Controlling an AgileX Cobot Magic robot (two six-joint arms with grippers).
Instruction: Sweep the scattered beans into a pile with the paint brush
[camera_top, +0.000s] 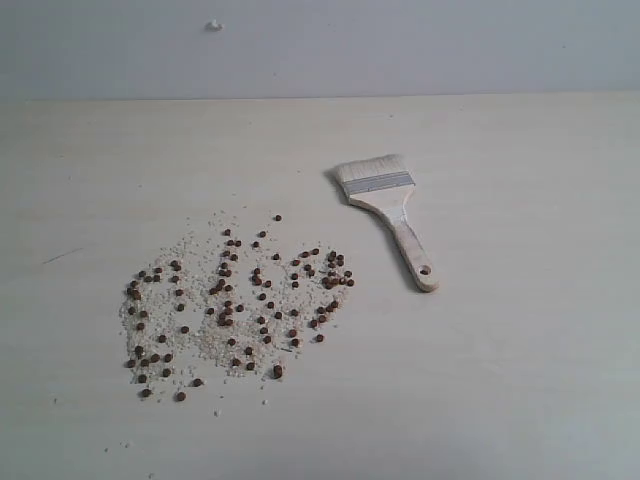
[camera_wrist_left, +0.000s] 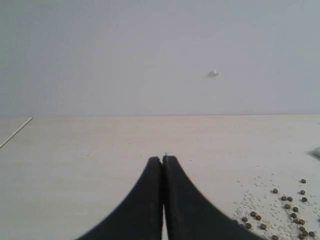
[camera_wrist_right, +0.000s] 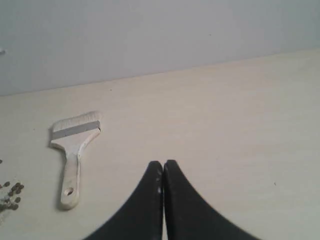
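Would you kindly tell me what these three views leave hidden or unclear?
Exterior view: both arms lie outside the frame.
Left wrist view: the beans are cut off by the frame's edges; the paint brush is a mere sliver.
Right wrist view: the beans are cut off too.
Wall speck: too small to identify.

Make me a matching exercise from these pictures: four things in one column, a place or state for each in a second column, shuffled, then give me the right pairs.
Column one
1. beans
2. brush
3. left end effector
4. white speck

Column two
a. on the grey wall
b. shut, holding nothing
c. scattered loose over the table
d. lying flat, nothing touching it, right of the scatter in the exterior view

Pairs: 1-c, 2-d, 3-b, 4-a
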